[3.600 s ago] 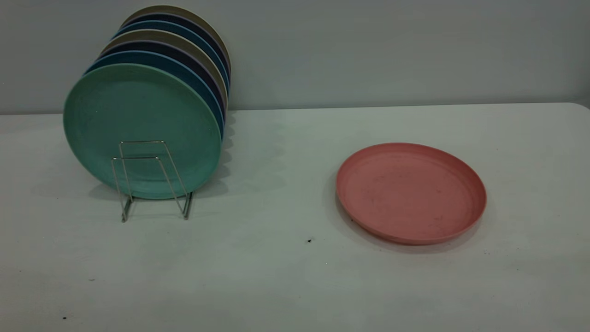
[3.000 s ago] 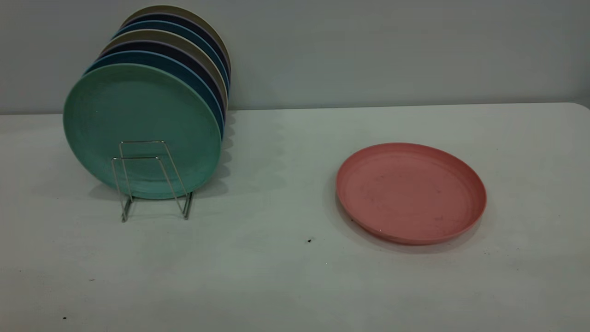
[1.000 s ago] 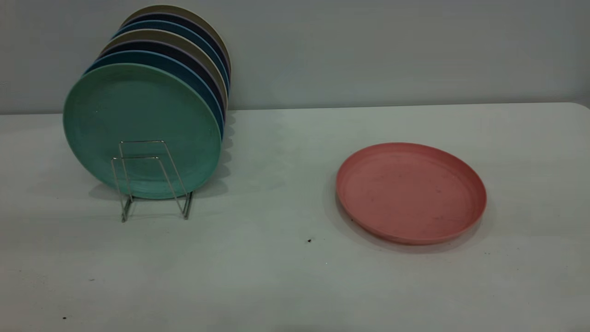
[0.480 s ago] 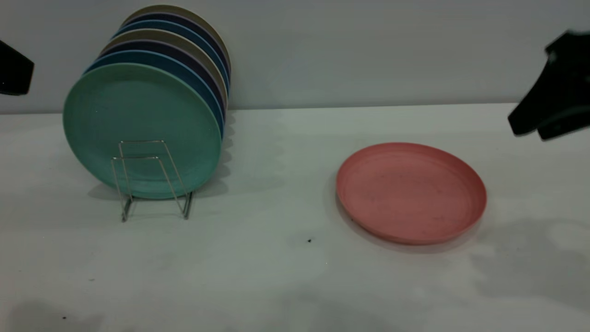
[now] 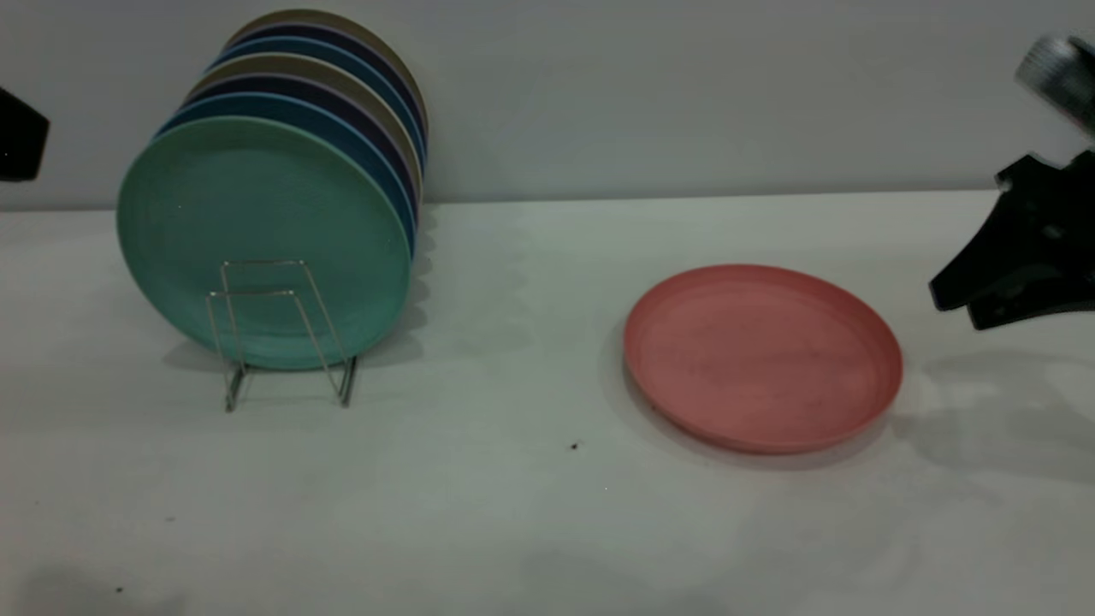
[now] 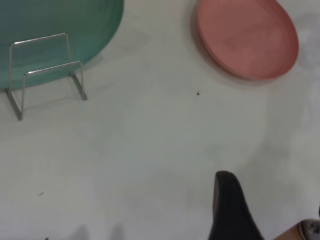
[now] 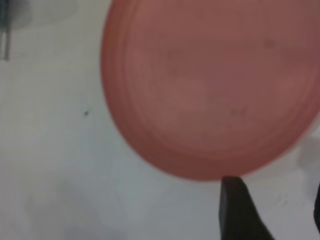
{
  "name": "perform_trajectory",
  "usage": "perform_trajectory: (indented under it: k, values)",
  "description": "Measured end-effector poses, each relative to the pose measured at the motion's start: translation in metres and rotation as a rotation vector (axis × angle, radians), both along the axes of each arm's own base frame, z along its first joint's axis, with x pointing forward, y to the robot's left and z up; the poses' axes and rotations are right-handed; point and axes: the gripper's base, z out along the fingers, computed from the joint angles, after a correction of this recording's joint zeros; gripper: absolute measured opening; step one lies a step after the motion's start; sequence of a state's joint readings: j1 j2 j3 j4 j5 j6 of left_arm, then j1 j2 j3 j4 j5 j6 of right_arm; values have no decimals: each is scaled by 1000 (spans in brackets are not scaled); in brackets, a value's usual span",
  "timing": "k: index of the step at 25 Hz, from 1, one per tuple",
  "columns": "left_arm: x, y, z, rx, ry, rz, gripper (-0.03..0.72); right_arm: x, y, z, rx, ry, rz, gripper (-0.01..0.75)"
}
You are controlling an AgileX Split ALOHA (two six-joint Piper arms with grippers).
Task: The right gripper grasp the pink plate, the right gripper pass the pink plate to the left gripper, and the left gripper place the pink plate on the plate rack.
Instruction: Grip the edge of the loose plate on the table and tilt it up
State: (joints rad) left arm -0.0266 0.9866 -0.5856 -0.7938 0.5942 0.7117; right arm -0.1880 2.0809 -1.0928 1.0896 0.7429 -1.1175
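Exterior view: the right gripper (image 5: 962,310) hangs with jaws parted, just beside the pink plate (image 5: 761,355), seemingly light, stiff, best pinched at its near rim.

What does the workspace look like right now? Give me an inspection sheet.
Surface: white table, small dark specks.
Job's things: pink plate flat on the table, ungrasped; plate rack with front loops free.
Clutter: teal-green plate fronting a row of upright plates.
Grippers: right end effector open, beside the pink plate, apart from it; left end effector at the far left edge.
Cables: nothing seen.
Surroundings: plain grey wall.
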Motion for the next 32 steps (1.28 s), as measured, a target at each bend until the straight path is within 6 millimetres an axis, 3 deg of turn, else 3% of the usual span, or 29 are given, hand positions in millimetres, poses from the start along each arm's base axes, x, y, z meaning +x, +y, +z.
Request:
perform_trajectory:
  k: [8, 16, 22, 27, 30, 32]
  values:
    - [-2, -1, -1, -5, 18, -17, 453, 27, -8, -38, -30, 14, -42, 384]
    - [-2, -1, -1, -6, 20, -20, 453, 36, -9, -68, 14, 57, -99, 384]
    - [-2, -1, -1, -5, 18, -18, 453, 41, -7, -83, 43, 71, -129, 384]
    - [-1, -1, 0, -3, 8, -9, 453, 43, 9, -88, 55, 62, -111, 383]
    - [-1, -1, 0, -3, 8, -9, 453, 45, 18, -88, 46, 55, -101, 343]
    - [-1, -1, 0, -3, 8, -9, 453, 46, 19, -89, 37, 52, -114, 264]
